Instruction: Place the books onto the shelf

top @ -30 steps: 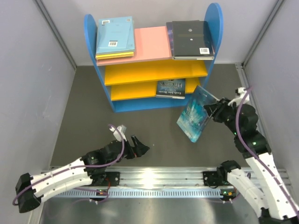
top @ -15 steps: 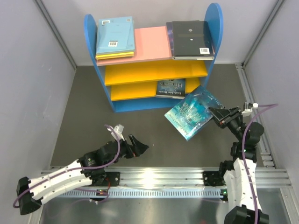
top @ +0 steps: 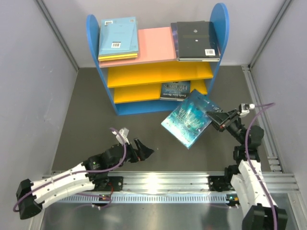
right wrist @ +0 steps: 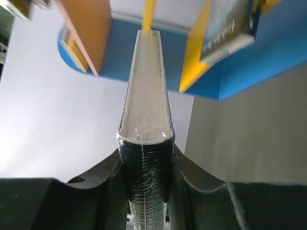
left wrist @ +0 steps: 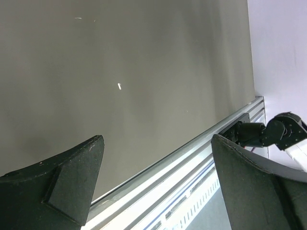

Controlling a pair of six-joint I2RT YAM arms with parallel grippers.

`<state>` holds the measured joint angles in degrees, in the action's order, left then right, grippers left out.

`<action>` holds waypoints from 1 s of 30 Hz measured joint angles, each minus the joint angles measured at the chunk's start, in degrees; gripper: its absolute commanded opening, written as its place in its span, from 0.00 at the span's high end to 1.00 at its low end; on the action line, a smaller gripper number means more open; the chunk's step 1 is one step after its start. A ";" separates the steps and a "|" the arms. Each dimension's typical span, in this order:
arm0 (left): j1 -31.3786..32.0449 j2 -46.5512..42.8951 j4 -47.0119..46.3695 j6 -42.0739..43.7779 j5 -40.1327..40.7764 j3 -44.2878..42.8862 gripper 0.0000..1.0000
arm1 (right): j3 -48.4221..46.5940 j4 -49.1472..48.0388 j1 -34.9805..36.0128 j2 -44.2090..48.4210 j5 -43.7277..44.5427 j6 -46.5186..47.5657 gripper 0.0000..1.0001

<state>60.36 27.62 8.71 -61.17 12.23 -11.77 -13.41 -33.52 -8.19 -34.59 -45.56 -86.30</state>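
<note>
Top external view: my right fingers [top: 216, 116] clamp the teal book [top: 188, 118] by one edge, tilted above the counter [top: 86, 110], just in front of the shelf [top: 219, 28]; right wrist view shows its edge pinched between both fingers, pointing at the shelf; my left fingers [top: 143, 151] hang low over the counter, spread wide, holding nothing; a light blue book [top: 118, 36] and a black book [top: 195, 38] lie on the pink top board; a dark book [top: 175, 90] sits on the lower yellow board.

partly legible title on the dark book; barcodes [top: 116, 45] on the light blue book [top: 120, 31] and black book [top: 194, 36]
</note>
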 measured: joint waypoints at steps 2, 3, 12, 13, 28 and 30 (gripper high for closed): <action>0.00 0.74 -0.81 0.02 -0.07 0.00 0.01 | 1.03 0.98 5.97 -1.53 2.99 1.84 1.00; 0.00 1.11 -1.29 0.02 -0.24 0.00 0.01 | 1.51 0.83 8.81 -2.56 4.35 2.43 1.00; 0.00 2.01 -2.25 0.00 -1.07 0.00 0.02 | 4.15 -9.22 14.82 -17.88 10.78 2.49 1.00; 0.00 1.55 -2.25 0.00 -1.07 0.00 0.01 | 4.02 -10.10 14.80 -18.91 11.52 2.54 1.00; 0.00 5.07 -6.29 0.11 -0.74 0.02 0.01 | -5.35 -21.03 15.23 -35.45 12.07 2.03 1.00; 0.00 8.37 -7.89 0.48 -0.59 -0.20 0.01 | -7.10 -21.88 15.78 -38.27 12.09 2.03 1.00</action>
<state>60.36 35.99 0.82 -60.69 11.64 -11.97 -20.51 -55.40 7.60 -72.86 -33.47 -84.27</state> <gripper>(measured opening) 0.985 0.305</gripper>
